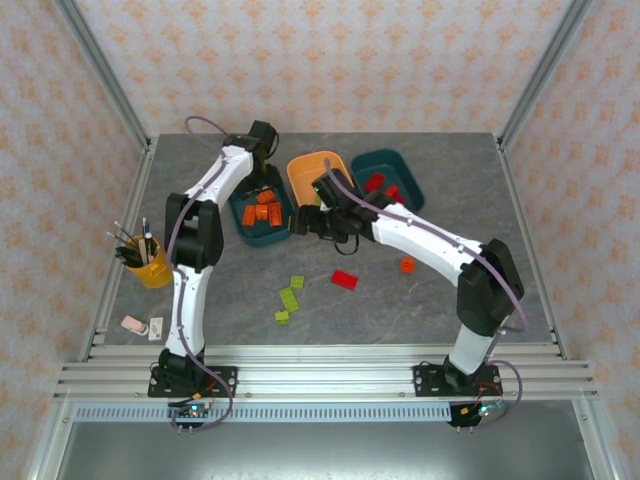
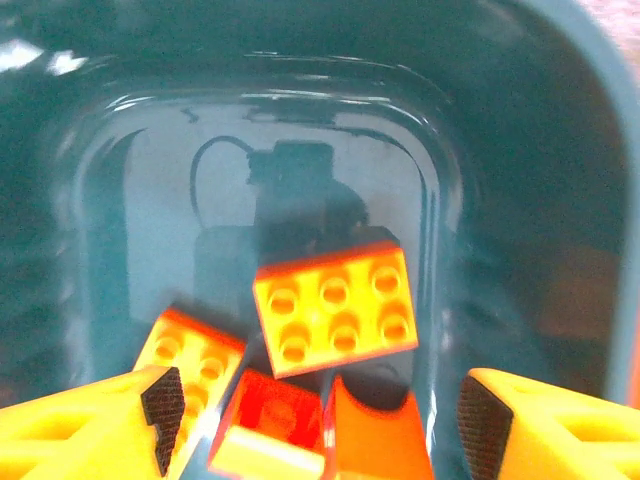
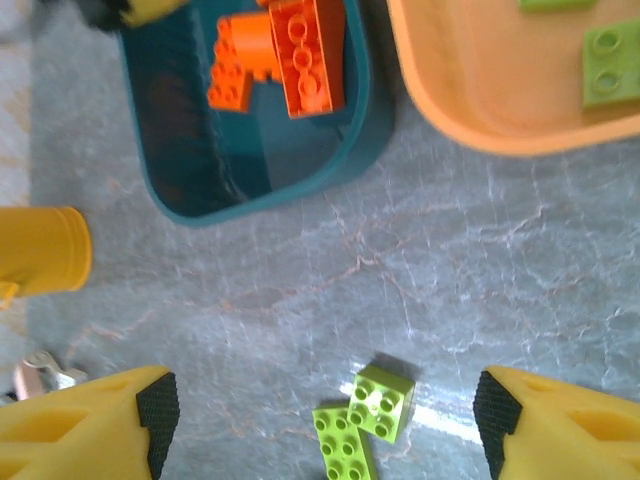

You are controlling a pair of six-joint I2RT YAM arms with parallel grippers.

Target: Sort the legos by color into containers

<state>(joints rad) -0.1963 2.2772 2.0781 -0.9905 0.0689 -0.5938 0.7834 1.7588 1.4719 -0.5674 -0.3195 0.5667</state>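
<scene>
The legos point(image 1: 344, 279) are lying half sorted, five waiting loose below the containers point(image 1: 312, 172), left gripper point(image 2: 322, 412) and right gripper point(image 3: 326, 418) gaping empty.

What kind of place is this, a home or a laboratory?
Probably a laboratory robot cell: white left arm and right arm bolted to silver aluminium rails, and patterned backdrop panels enclosing the grey marbled table.

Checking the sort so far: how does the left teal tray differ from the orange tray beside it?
The left teal tray is dark teal; the orange tray is orange. The left teal tray holds orange bricks; the orange tray holds lime green bricks. Both are shallow, rounded rectangles of like size.
</scene>
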